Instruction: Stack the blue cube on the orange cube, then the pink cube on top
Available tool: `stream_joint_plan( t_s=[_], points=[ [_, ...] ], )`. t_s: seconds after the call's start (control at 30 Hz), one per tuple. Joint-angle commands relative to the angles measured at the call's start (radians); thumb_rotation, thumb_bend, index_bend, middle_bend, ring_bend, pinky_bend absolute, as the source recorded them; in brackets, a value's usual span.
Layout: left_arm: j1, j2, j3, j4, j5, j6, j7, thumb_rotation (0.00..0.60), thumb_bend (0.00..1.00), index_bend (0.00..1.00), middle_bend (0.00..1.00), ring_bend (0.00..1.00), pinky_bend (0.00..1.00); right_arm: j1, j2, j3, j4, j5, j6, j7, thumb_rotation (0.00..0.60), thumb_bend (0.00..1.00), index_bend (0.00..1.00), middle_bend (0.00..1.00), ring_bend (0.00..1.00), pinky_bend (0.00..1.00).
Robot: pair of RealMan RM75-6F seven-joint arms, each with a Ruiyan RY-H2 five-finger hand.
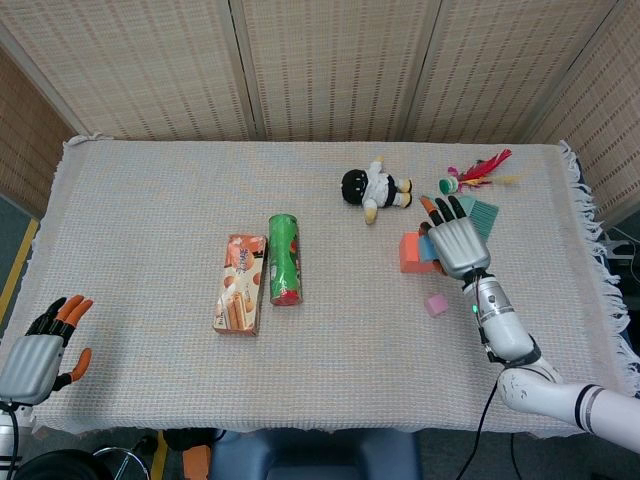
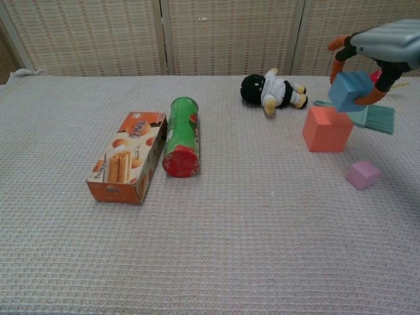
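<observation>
Chest view: the right hand [image 2: 387,47] grips the blue cube [image 2: 350,90] between its orange-tipped fingers [image 2: 336,65], holding it in the air just above the orange cube [image 2: 327,128], off toward its 1 o'clock corner and not touching. The pink cube [image 2: 363,174] sits on the worktop [image 2: 216,249] at the orange cube's 5 o'clock, near it. In the head view, the left hand [image 1: 38,352] hangs at the worktop's 8 o'clock corner, fingers apart, holding nothing. The doll [image 2: 270,90] lies at the orange cube's 11 o'clock.
</observation>
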State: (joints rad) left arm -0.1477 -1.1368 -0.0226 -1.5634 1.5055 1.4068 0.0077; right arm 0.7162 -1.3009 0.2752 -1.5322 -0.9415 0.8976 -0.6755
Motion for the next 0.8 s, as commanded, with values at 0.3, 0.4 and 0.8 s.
stream_joint_plan(
  t_s=[0.3,0.4,0.8],
  points=[
    [-0.001,0.009,0.000,0.002,-0.003,-0.003,-0.020,0.600,0.46,0.08,0.03,0.00,0.18,0.082,-0.084,0.013,0.040,0.214,0.063,-0.058,0.600,0.17,0.55,0.00,0.00,0.00],
    [-0.002,0.010,0.001,0.002,-0.002,-0.005,-0.024,0.600,0.46,0.08,0.03,0.00,0.18,0.096,-0.091,0.002,0.046,0.238,0.069,-0.077,0.600,0.17,0.56,0.00,0.00,0.00],
    [-0.005,0.009,0.003,0.002,-0.007,-0.014,-0.020,0.600,0.46,0.08,0.03,0.00,0.18,0.153,-0.138,-0.044,0.130,0.305,0.036,-0.105,0.600,0.17,0.55,0.00,0.00,0.00]
  ],
)
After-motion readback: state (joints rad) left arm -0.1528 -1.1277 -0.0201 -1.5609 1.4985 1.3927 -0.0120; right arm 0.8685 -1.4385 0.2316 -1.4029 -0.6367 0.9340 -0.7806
